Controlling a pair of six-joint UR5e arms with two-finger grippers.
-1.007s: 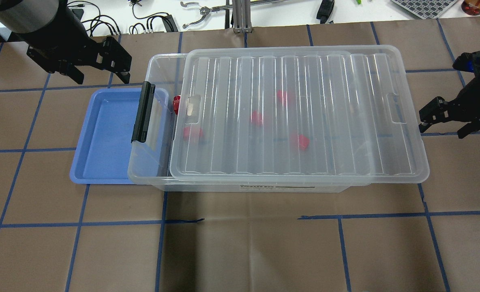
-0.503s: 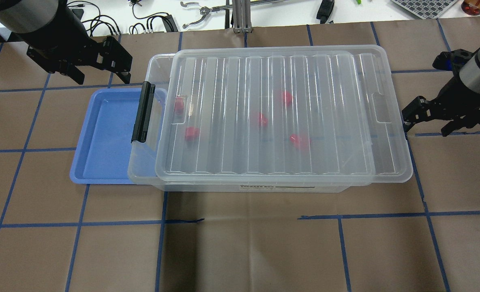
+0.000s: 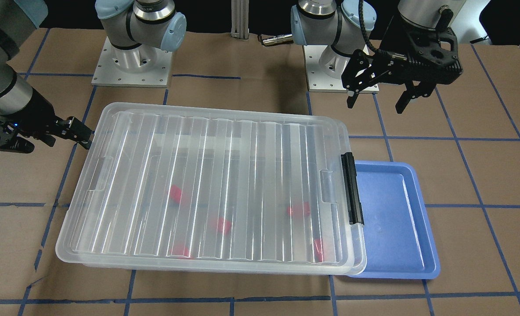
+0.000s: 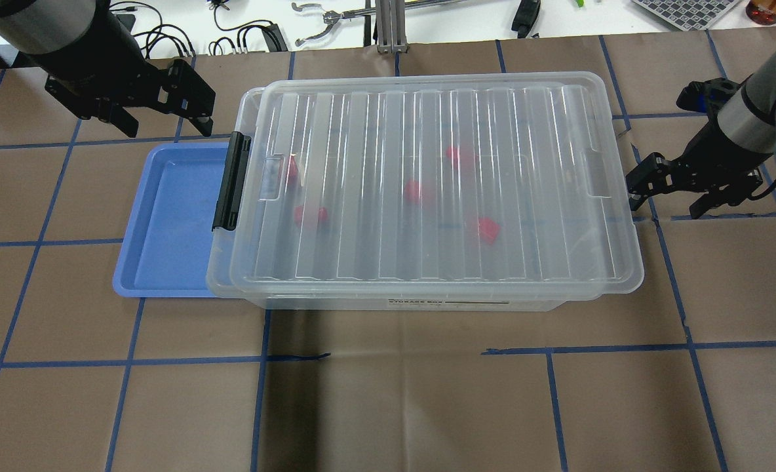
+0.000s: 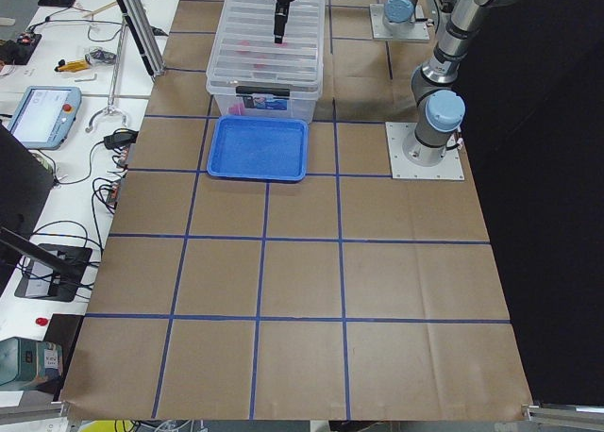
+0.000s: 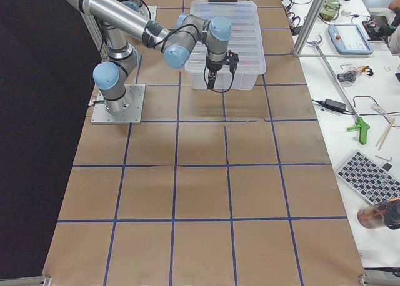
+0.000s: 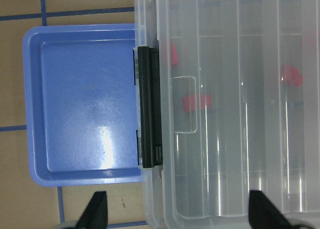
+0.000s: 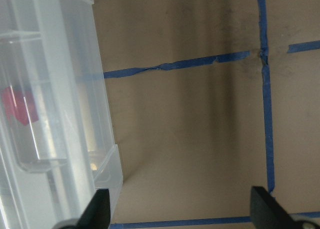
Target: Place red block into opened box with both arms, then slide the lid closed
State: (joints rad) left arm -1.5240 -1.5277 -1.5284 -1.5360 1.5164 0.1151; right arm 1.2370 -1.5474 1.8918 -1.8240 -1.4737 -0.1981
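The clear box (image 4: 225,265) lies across the table's middle, its black latch (image 4: 231,180) at its left end. The ribbed lid (image 4: 362,229) covers nearly all of it; only a narrow strip by the latch stays uncovered. Several red blocks lie inside and show blurred through the lid (image 3: 220,175). My right gripper (image 4: 663,200) is open, one finger against the lid's right edge (image 8: 107,174). My left gripper (image 4: 165,124) hangs open and empty above the far side of the latch end, looking down on the latch (image 7: 150,114).
A blue tray (image 4: 172,216) holding nothing sits against the box's latch end, partly under its rim. Cables and tools (image 4: 322,23) lie on the white bench beyond the table. The arm bases (image 3: 132,66) stand on the near side of the box.
The lid has slid left over the box, closing most of the gap at the latch end. My right gripper moved left with the lid's right edge. The left gripper stayed put.
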